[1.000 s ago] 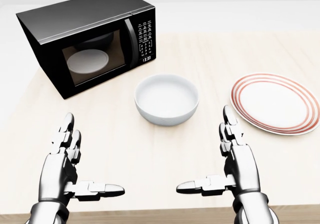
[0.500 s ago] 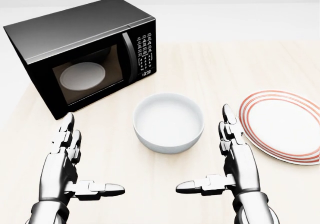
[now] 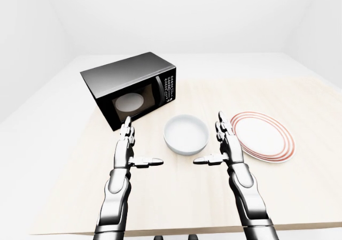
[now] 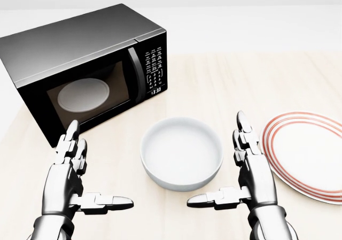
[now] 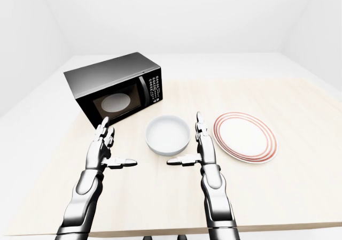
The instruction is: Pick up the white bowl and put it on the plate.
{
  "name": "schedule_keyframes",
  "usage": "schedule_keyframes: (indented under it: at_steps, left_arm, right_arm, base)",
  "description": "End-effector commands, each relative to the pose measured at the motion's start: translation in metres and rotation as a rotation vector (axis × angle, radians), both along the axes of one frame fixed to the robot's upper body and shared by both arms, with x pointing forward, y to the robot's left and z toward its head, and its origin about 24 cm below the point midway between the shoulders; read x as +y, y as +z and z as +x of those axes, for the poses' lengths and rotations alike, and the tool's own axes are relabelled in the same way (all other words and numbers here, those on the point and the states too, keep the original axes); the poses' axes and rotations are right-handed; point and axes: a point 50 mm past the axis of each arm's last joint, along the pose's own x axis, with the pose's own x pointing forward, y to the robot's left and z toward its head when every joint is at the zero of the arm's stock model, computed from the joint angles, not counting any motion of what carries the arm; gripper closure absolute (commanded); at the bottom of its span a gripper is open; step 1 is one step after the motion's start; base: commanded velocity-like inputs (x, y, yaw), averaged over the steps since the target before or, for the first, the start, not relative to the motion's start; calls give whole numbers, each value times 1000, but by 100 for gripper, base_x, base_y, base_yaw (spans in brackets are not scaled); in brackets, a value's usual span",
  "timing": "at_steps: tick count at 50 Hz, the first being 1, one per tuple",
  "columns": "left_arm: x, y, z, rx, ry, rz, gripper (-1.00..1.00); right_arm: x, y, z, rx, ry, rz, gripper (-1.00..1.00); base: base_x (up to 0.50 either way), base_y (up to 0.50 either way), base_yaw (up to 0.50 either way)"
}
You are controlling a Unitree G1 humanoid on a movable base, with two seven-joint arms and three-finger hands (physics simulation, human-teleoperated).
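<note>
The white bowl (image 4: 181,153) stands upright and empty on the light wooden table (image 4: 224,85), at the centre of the head view. A white plate (image 4: 308,154) with red rim rings lies flat to its right. My left hand (image 4: 88,170) is open, fingers straight and thumb pointing inward, left of the bowl and apart from it. My right hand (image 4: 230,168) is open in the same pose, between the bowl and the plate, close to the bowl's right side without touching it.
A black microwave (image 4: 80,69) with its door closed stands at the upper left, a round turntable visible through the glass. The table's near edge (image 5: 160,230) runs along the bottom of the right-eye view.
The camera has moved closer: bowl, plate and microwave have slid down and grown in the head view. Both hands keep the same open pose, and the bowl now lies between them.
</note>
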Motion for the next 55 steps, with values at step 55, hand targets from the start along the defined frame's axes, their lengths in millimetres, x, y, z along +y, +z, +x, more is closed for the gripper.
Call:
schedule_keyframes:
  at_steps: [55]
  left_arm:
    - [-1, -2, -2, 6, -11, 8, -100]
  right_arm:
    - [15, 32, -7, -115, 8, -596, -100]
  base:
    - [0, 0, 0]
